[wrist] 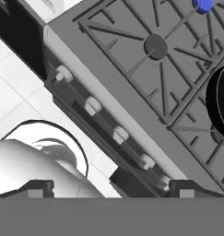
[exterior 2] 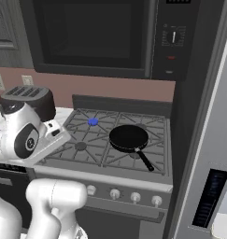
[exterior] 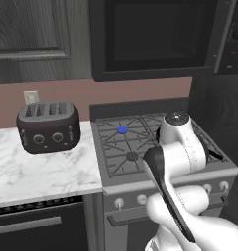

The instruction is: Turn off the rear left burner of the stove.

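Note:
The stove point(exterior: 140, 184) point(exterior 2: 105, 173) is a grey gas range with dark grates. Its rear left burner point(exterior: 122, 129) point(exterior 2: 92, 122) point(wrist: 203, 4) has a bright blue round cap. In front of it lies a dark grey cap point(exterior: 132, 156) point(exterior 2: 80, 146) point(wrist: 155, 46). A row of small silver knobs point(exterior: 119, 202) point(exterior 2: 115, 193) point(wrist: 92, 105) runs along the stove's front panel. My gripper point(wrist: 112, 189) hangs open above that panel, nothing between its fingers, and the knobs lie well below the tips. The arm hides the right half of the stove in the left base view.
A black frying pan point(exterior 2: 129, 137) point(wrist: 221, 99) sits on the rear right burner, handle toward the front. A dark four-slot toaster point(exterior: 48, 126) point(exterior 2: 31, 100) stands on the marble counter point(exterior: 37, 171) left of the stove. A microwave point(exterior 2: 91, 37) hangs overhead; a tall grey cabinet side point(exterior 2: 203, 140) flanks the right.

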### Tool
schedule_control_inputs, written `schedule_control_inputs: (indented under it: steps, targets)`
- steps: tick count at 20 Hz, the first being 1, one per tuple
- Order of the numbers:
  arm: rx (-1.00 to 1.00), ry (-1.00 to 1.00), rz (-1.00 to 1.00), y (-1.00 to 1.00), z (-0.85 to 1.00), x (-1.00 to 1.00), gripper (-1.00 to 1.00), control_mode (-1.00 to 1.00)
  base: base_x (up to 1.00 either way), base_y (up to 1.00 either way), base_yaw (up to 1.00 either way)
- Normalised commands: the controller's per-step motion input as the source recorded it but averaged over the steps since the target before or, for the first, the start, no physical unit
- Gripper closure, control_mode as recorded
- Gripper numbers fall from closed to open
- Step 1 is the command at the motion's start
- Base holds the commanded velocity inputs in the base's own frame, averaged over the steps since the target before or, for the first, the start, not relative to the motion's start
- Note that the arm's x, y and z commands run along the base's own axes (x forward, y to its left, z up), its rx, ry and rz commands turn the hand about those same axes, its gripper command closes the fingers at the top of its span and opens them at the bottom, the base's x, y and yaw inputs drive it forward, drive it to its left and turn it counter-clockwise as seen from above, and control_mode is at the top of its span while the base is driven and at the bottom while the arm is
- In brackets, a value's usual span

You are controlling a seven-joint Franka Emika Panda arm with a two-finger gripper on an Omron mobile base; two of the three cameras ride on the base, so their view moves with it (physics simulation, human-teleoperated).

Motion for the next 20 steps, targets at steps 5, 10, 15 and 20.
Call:
schedule_control_inputs:
  steps: [5,10,15,20]
  targets:
    - [-0.1,0.0,0.35,0.37,-0.32,-0.12,-1.0,-1.0,0.0,0.0,0.0]
    - [-0.06,0.0,0.27,0.16,-0.45,-0.18,-1.0,-1.0,0.0,0.0,0.0]
    - [-0.03,0.0,0.17,0.21,-0.62,-0.03,-1.0,-1.0,0.0,0.0,0.0]
    - [0.0,-0.04,0.09,0.21,-0.71,0.0,-1.0,-1.0,0.0,0.0,0.0]
